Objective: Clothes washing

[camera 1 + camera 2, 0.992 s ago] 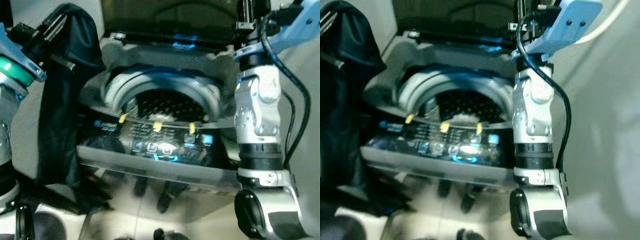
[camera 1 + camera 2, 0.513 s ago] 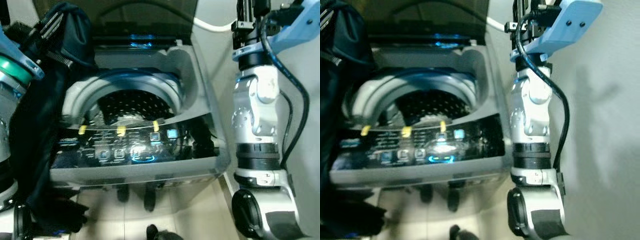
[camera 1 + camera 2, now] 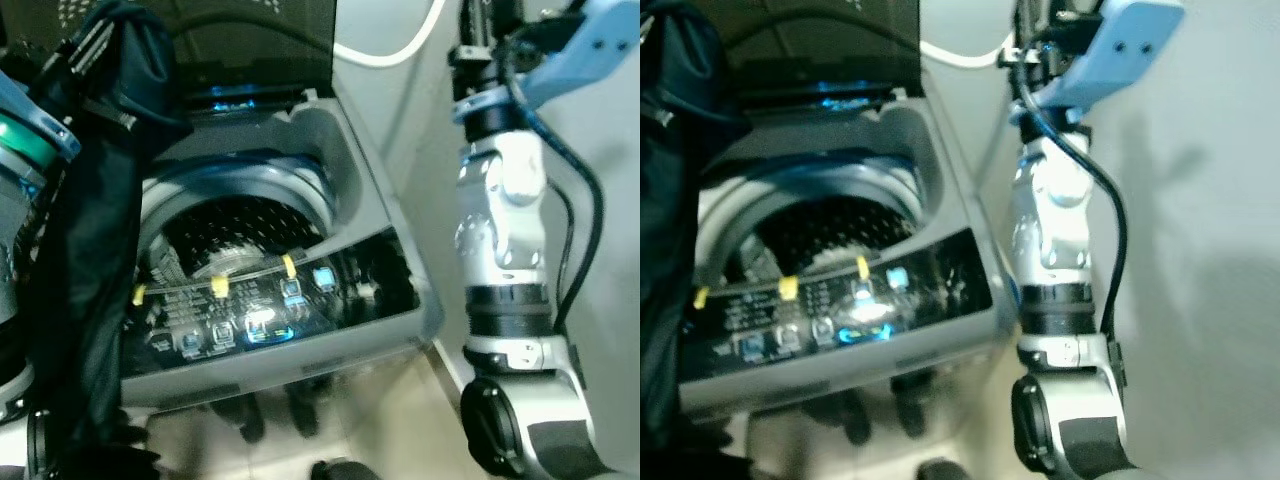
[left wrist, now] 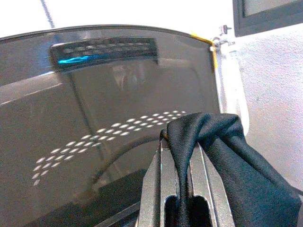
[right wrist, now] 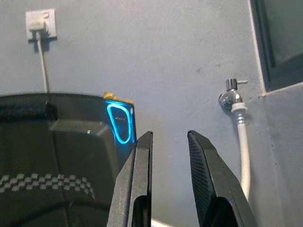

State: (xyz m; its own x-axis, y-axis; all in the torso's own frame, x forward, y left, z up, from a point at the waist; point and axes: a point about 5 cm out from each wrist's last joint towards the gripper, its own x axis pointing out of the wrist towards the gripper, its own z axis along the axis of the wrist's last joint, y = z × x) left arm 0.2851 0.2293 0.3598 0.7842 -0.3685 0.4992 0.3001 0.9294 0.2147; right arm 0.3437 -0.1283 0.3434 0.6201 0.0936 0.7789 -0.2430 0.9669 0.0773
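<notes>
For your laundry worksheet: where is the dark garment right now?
The dark garment hangs from the left gripper, on the robot's left beside the open top-loading washing machine, not yet in its drum.

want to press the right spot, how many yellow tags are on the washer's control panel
3, in a row along the upper edge of the control panel: left yellow tag, middle yellow tag, right yellow tag. The dark garment may hide others.

Top-loading washing machine [image 3: 330, 180] seen with lid [image 3: 250, 40] raised at far side; perforated drum [image 3: 240, 225] exposed. Lit control panel [image 3: 260, 320] placed along near edge, yellow tabs on it. Dark garment [image 3: 95, 250] hung down at left, held up by left arm. Right arm [image 3: 505, 250] raised upright at right, beside machine. White hose [image 3: 400, 45] seen at far wall.
</notes>
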